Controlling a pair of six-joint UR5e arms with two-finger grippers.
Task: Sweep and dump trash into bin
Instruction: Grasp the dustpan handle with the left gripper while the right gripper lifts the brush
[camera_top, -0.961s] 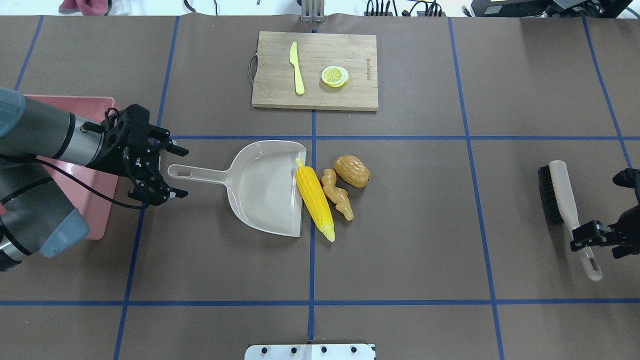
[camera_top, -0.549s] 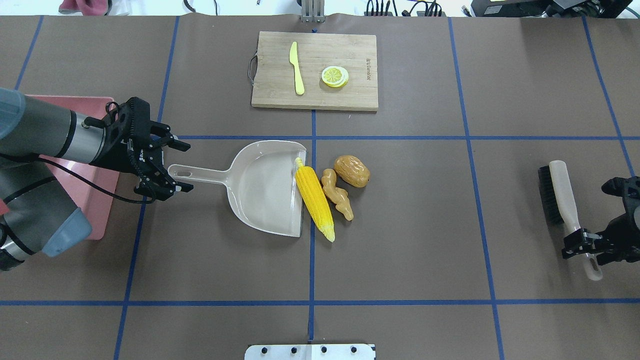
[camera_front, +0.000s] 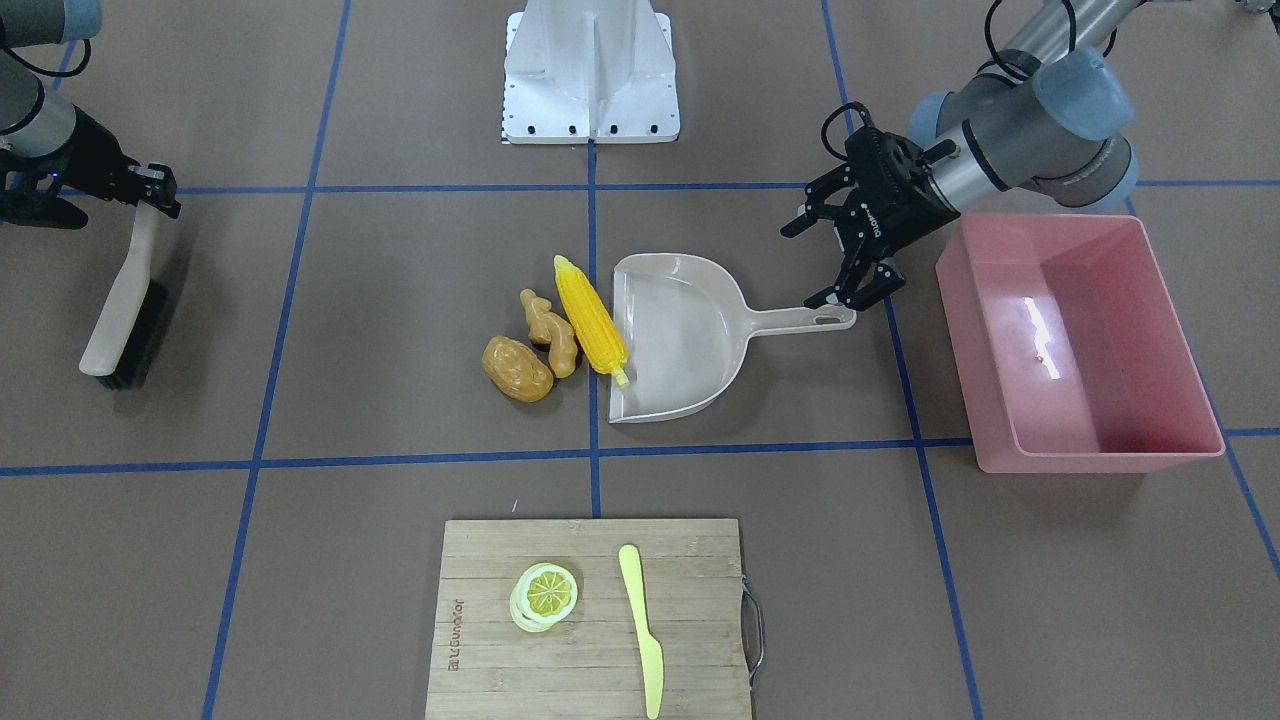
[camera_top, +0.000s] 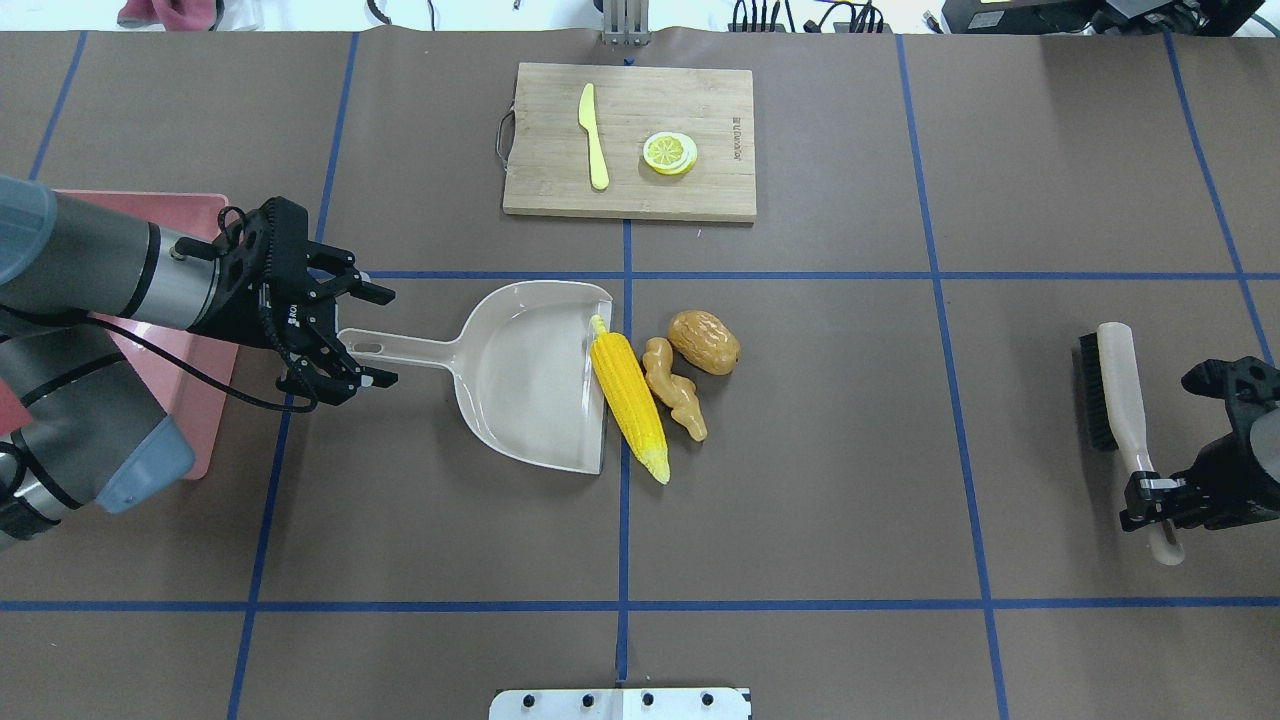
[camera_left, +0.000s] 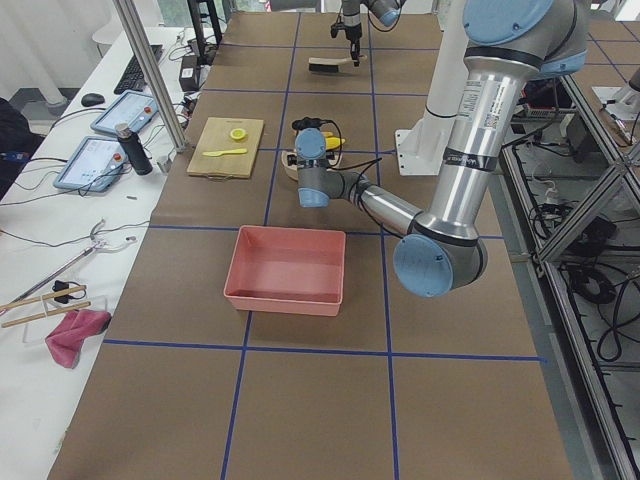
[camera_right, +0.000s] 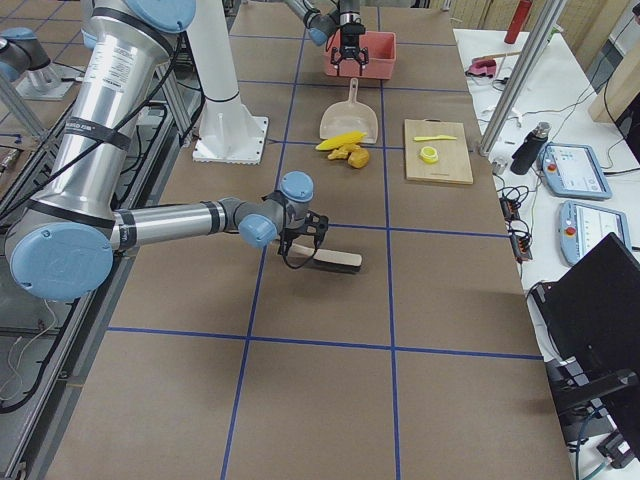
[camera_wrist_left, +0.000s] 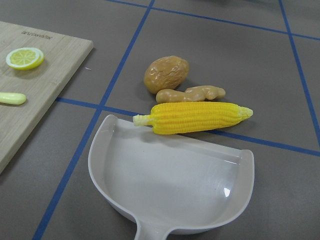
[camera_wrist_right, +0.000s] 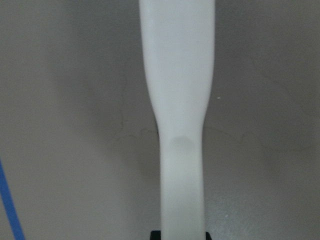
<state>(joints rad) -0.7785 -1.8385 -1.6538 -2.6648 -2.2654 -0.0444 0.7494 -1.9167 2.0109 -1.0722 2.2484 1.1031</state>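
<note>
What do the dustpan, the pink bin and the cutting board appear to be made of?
Dustpan: smooth beige plastic, apparently moulded in one piece, with a small glossy highlight inside.
Bin: pink plastic, shiny, with bright reflections inside.
Cutting board: likely bamboo or wood, matte, with strip grain and a printed mark.

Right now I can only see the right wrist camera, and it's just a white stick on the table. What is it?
Observer: That's the handle of a brush. The right fingers are clamped on its end.
Operator: Where's the trash?
Observer: The corn, ginger and potato lie by the open edge of the dustpan, and the corn rests against it.
Operator: Is the other arm helping?
Observer: The left fingers are open well above the end of the dustpan handle, not gripping it.
</note>
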